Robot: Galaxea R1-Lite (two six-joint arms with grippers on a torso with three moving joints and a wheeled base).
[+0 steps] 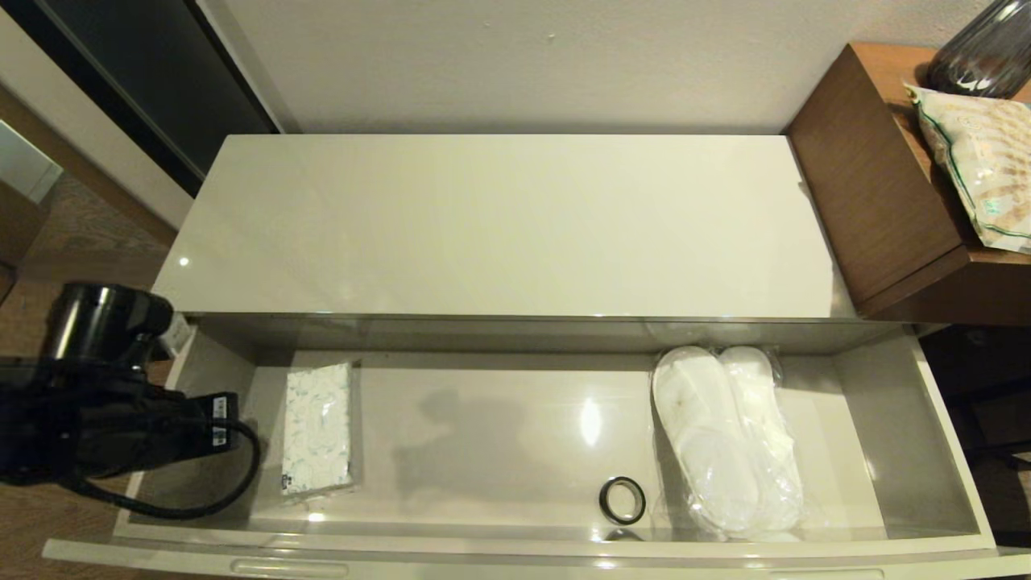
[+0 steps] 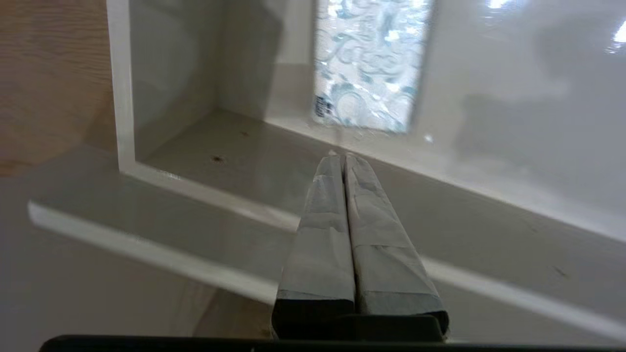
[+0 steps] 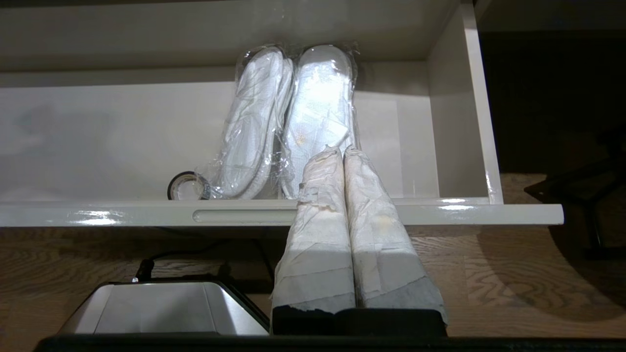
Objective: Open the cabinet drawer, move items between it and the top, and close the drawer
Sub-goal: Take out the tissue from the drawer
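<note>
The cabinet drawer (image 1: 499, 435) stands pulled out below the glossy cream top (image 1: 499, 225), which carries nothing. In the drawer, the white pack with blue-green print (image 1: 316, 427) lies at the left and the wrapped white slippers (image 1: 729, 439) at the right. My left arm (image 1: 105, 419) hangs beside the drawer's left end. Its gripper (image 2: 341, 159) is shut and empty, over the drawer's left end, aimed toward the pack (image 2: 369, 68). My right gripper (image 3: 341, 152), out of the head view, is shut and empty, low before the front rim (image 3: 146, 215) below the slippers (image 3: 293, 117).
A small black ring (image 1: 622, 500) lies on the drawer floor left of the slippers. A brown wooden box (image 1: 878, 177) at the right carries a snack bag (image 1: 983, 161) and a dark glass vase (image 1: 987, 48). A handle slot (image 3: 239, 215) runs along the front rim.
</note>
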